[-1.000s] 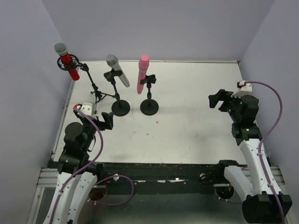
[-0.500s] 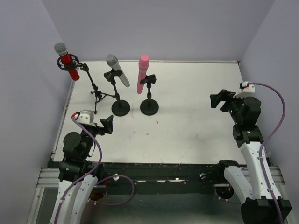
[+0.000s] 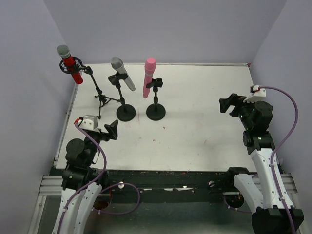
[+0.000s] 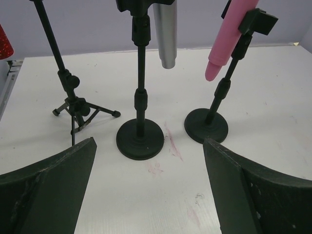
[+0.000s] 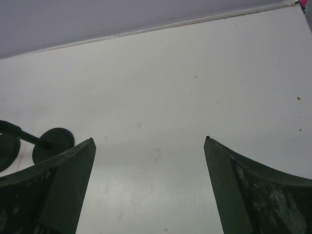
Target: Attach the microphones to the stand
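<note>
Red microphone (image 3: 73, 67), silver microphone (image 3: 124, 74), pink microphone (image 3: 148, 78): three, mounted on three stands (image 3: 155, 112)

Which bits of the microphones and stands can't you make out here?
Left wrist view: the glittery red microphone is cut by the left edge; the silver-grey microphone and pink microphone lose their heads at the top edge.
Right wrist view: two round black stand bases show; the pole of one leaves the left edge.
Top view: black clips too small to judge.

The white table (image 3: 204, 97) carries three black stands towards its far left: a tripod stand (image 3: 101, 101), a round-base stand (image 3: 126, 112), a second round-base stand (image 3: 156, 112) just beside it; faint reddish smudges (image 3: 155, 141) nearby
</note>
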